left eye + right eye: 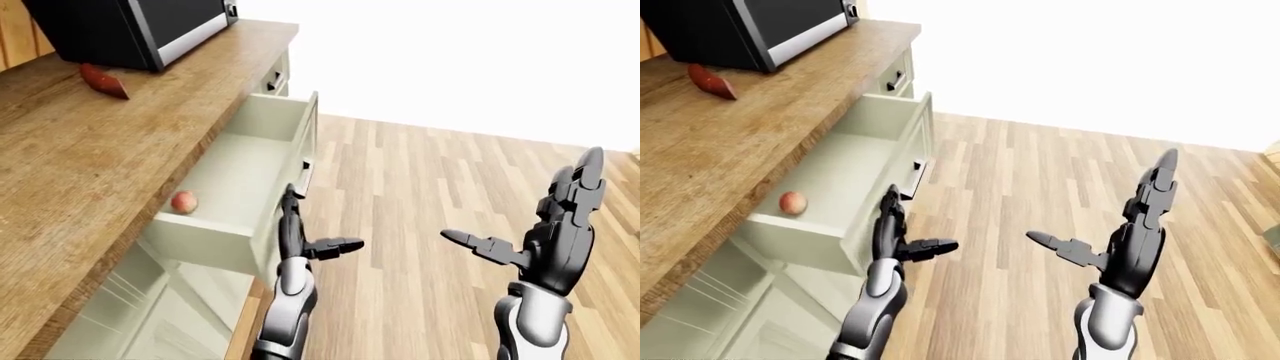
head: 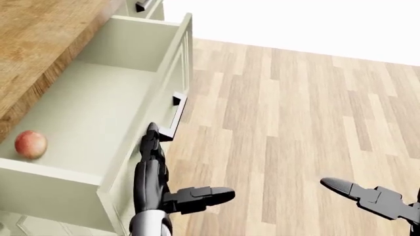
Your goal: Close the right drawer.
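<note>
One broad stretch of wooden floor lies bare on the right, leaving free room beside the cabinets. Left of it, the wooden counter carries a black microwave. Under its edge the right drawer stands pulled out. The left hand, fingers straight and spread, presses flat on the drawer's front by the handle. The right hand hovers open, well apart. A small round fruit sits inside.

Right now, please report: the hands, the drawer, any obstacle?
Left hand open, fingers flat on the drawer front by the handle. Right hand open, clear. Drawer wide open, apple inside. Nothing seen blocking.
</note>
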Motion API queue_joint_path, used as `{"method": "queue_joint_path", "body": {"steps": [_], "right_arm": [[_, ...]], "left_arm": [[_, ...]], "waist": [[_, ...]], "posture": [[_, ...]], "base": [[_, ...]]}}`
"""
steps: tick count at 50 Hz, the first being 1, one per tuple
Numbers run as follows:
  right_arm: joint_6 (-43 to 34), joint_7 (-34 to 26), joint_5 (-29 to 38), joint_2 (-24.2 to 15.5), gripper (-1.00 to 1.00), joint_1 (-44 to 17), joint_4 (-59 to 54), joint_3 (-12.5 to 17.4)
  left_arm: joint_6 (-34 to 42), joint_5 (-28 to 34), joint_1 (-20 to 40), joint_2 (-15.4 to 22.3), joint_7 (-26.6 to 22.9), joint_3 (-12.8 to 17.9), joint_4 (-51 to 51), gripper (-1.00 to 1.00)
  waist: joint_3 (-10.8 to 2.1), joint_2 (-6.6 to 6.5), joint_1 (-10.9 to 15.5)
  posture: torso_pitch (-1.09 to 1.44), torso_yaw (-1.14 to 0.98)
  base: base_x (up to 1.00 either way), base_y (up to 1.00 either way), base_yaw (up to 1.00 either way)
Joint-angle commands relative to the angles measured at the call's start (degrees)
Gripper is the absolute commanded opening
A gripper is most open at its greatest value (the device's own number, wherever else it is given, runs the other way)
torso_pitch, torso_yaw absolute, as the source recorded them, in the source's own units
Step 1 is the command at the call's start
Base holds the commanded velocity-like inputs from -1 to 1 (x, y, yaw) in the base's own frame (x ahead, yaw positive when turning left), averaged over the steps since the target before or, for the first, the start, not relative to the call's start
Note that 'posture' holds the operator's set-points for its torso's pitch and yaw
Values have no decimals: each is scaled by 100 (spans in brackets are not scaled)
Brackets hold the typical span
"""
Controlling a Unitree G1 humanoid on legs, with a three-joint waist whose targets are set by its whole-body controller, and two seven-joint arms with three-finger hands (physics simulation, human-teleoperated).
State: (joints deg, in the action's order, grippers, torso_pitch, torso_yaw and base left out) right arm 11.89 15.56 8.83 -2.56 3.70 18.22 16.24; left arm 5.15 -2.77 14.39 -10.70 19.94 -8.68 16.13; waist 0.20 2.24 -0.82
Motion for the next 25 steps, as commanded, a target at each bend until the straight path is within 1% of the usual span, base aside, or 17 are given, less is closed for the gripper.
{"method": "queue_joint_path", "body": {"steps": [1,15,17,19,21,25], "right_arm": [[148,11,16,-47,100,-84,231,17],[161,13,13,-46,100,-85,197,19],[152,18,17,-45,100,-83,208,18],[153,17,16,-47,100,-87,200,14],[155,18,15,-48,100,-87,197,15],[163,13,12,-46,100,-83,187,8]], "left_arm": [[-178,-45,177,46,240,211,-206,100],[-97,-178,274,132,429,328,-280,100],[-71,-251,383,175,469,429,-247,100],[-93,-284,432,204,496,461,-203,100],[-125,-263,421,197,511,427,-180,100],[-110,-339,558,270,580,548,-163,100]], "waist": [[-92,31,33],[-110,17,42],[-107,16,45],[-108,13,50],[-106,11,49],[-103,7,47]], "posture": [[0,0],[0,0],[0,0],[0,0],[0,0],[0,0]], "base": [[0,0,0],[0,0,0],[0,0,0],[0,0,0],[0,0,0],[0,0,0]]}}
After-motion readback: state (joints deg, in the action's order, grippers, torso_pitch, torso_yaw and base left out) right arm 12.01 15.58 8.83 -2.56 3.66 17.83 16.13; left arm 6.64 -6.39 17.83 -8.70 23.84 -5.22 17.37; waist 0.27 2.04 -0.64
